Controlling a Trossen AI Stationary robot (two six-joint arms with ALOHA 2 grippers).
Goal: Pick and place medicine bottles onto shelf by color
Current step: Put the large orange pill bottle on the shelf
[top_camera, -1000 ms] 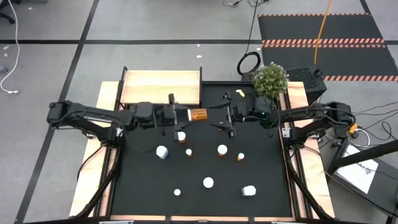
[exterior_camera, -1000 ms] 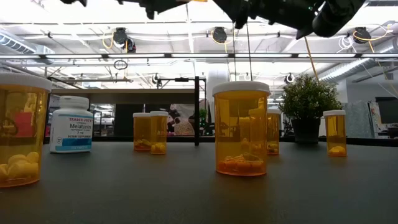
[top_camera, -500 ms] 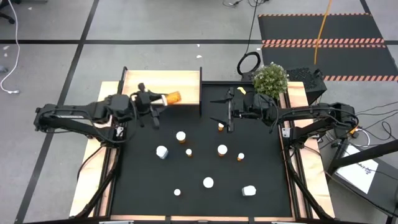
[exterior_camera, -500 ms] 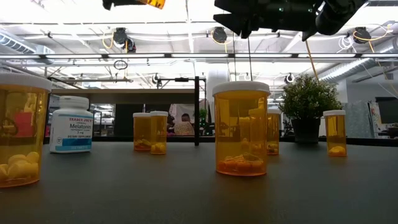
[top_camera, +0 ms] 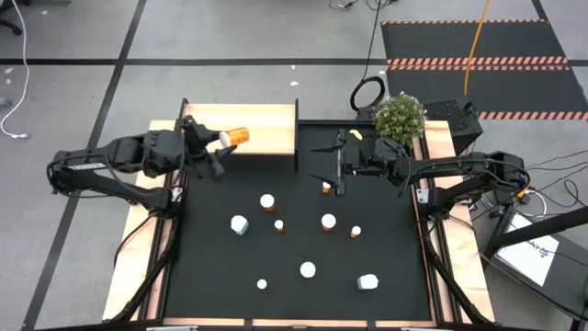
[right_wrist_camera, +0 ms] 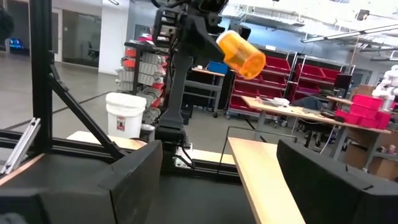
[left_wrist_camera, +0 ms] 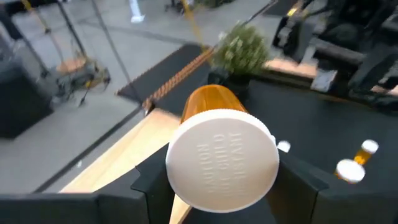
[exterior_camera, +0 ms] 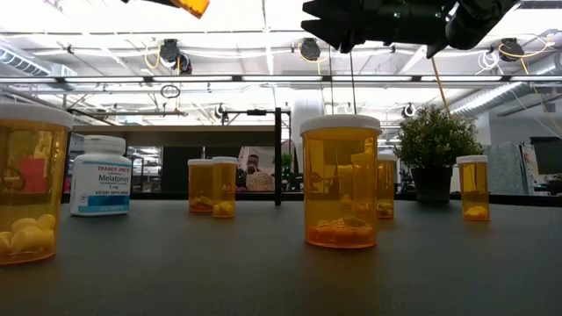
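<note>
Black mat [top_camera: 303, 221]: nine bottles [top_camera: 267, 201]

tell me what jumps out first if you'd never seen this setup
The left gripper holds an orange bottle on its side in the air over the light-wood shelf, its white cap filling the left wrist view. The right gripper hangs open above the black mat, near the shelf's dark end post, where more orange and white bottles stand scattered.
</note>
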